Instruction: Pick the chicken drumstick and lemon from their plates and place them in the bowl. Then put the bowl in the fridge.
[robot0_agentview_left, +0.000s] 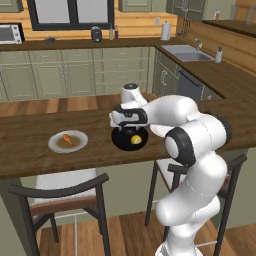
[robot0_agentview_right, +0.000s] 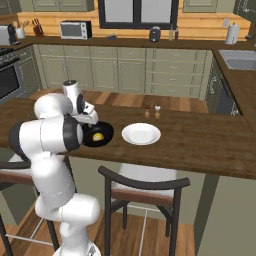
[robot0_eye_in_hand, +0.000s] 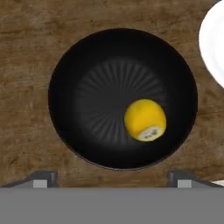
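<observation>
The claw (robot0_eye_in_hand: 112, 177) hung wide and empty directly above the bowl (robot0_eye_in_hand: 65, 87); the lemon (robot0_eye_in_hand: 145, 119) lay inside, the white plate (robot0_eye_in_hand: 214, 48) seemingly just beside.

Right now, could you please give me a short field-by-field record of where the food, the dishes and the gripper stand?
lemon: lying in the black bowl, off centre
chicken drumstick: on the grey-rimmed plate, not yet moved
white plate: beside the bowl, bare
gripper: open, above the bowl, holding nothing
counter: carries bowl and both plates
left to do: drumstick into bowl, bowl into fridge
</observation>
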